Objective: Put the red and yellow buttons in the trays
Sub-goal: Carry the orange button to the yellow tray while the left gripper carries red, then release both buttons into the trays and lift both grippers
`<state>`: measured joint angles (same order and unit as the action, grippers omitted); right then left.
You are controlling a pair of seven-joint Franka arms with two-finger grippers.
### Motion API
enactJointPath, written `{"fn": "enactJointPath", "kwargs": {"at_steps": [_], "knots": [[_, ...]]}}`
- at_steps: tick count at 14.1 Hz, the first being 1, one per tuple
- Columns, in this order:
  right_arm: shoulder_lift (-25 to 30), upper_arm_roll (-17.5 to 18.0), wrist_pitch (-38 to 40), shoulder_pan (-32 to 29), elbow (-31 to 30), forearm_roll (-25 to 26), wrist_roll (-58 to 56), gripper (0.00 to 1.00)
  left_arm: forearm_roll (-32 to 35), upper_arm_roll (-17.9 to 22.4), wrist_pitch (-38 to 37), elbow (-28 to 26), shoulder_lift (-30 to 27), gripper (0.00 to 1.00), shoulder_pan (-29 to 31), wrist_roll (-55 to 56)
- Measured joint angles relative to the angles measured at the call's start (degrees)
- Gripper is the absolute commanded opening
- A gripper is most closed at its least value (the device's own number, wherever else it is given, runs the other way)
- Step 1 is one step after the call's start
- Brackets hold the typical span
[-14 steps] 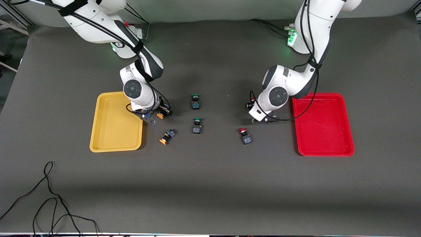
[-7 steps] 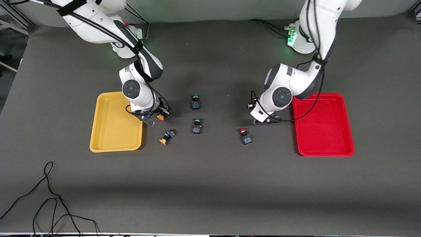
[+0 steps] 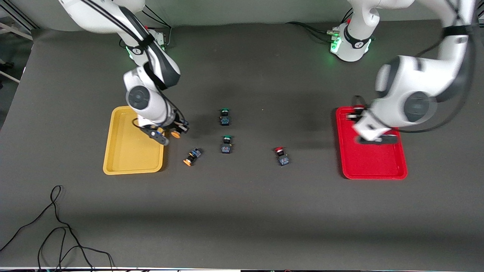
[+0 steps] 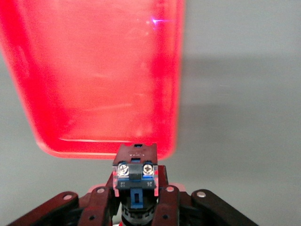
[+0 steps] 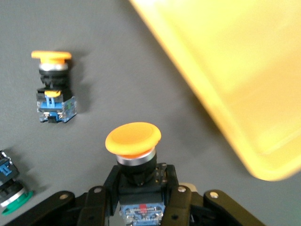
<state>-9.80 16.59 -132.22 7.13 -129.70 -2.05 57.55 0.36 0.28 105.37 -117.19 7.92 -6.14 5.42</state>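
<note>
My left gripper (image 3: 372,136) hangs over the red tray (image 3: 374,164), shut on a dark-bodied button (image 4: 135,173) whose cap is hidden; the red tray (image 4: 103,75) lies under it. My right gripper (image 3: 170,132) is shut on a yellow button (image 3: 175,133) just beside the yellow tray (image 3: 124,155), at the edge toward the table's middle. In the right wrist view, the held yellow button (image 5: 133,140) sits in my right gripper (image 5: 139,193) next to the yellow tray (image 5: 235,70). A second yellow button (image 3: 190,157) lies on its side on the mat. A red button (image 3: 281,155) lies on its side on the mat.
Two green-capped buttons (image 3: 225,116) (image 3: 226,144) lie on their sides mid-table, one nearer the front camera than the other. The second yellow button (image 5: 52,87) and a green button (image 5: 11,195) show in the right wrist view. A black cable (image 3: 56,226) lies near the front edge at the right arm's end.
My left arm has swung from the table's middle to over the red tray with its button. My right gripper has lifted a little and moved toward the yellow tray with the yellow button.
</note>
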Motion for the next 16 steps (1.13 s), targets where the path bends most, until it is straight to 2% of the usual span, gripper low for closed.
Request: {"fn": "enactJointPath", "kwargs": {"at_steps": [2, 4, 5, 7, 8, 9, 10, 11, 12, 13, 16], "knots": [[4.5, -3.8, 4.6, -0.3, -0.9, 0.0, -3.4, 0.02, 1.4, 0.1, 6.9, -4.0, 2.5, 0.0, 4.2, -3.4], [7.6, -9.5, 5.3, -0.5, -4.4, -0.4, -9.9, 0.04, 1.6, -0.1, 12.6, -6.8, 6.6, 0.0, 4.7, -3.7], [8.6, -12.5, 5.3, -0.7, -6.6, -1.1, -14.0, 0.07, 1.6, -0.4, 15.1, -7.4, 8.9, 0.0, 4.6, -3.7], [9.1, -18.4, 4.6, -0.8, -10.3, -3.0, -24.4, 0.08, 1.6, -0.6, 19.2, -7.5, 12.5, 0.0, 4.6, -3.7], [8.6, -20.1, 2.7, -1.0, -12.2, -3.5, -28.5, 0.08, 1.6, -0.6, 20.4, -7.5, 13.6, 0.42, 4.7, -3.7], [7.7, -20.8, -0.2, -1.1, -13.9, -3.7, -30.5, 0.08, 1.7, -0.6, 20.8, -7.4, 14.1, 0.99, 4.8, -3.7], [6.2, -20.8, -3.1, -1.1, -15.3, -3.7, -31.1, 0.1, 1.7, -0.6, 20.7, -7.2, 14.0, 0.99, 4.8, -3.7], [4.7, -20.7, -5.0, -0.9, -15.9, -3.7, -31.2, 0.17, 1.7, -0.6, 20.0, -6.8, 13.6, 0.99, 4.8, -3.7], [3.3, -20.7, -6.3, -0.7, -16.0, -3.7, -31.2, 0.62, 1.7, -0.7, 18.0, -6.0, 12.9, 0.99, 4.8, -3.6], [2.2, -20.7, -7.5, -0.6, -15.9, -3.7, -31.2, 0.99, 1.7, -0.9, 14.8, -4.5, 12.0, 0.99, 4.7, -3.6], [1.4, -20.7, -8.6, -0.6, -15.6, -3.7, -31.2, 1.0, 1.4, -1.7, -0.9, 5.2, 8.9, 0.99, 2.7, -2.1]]}}
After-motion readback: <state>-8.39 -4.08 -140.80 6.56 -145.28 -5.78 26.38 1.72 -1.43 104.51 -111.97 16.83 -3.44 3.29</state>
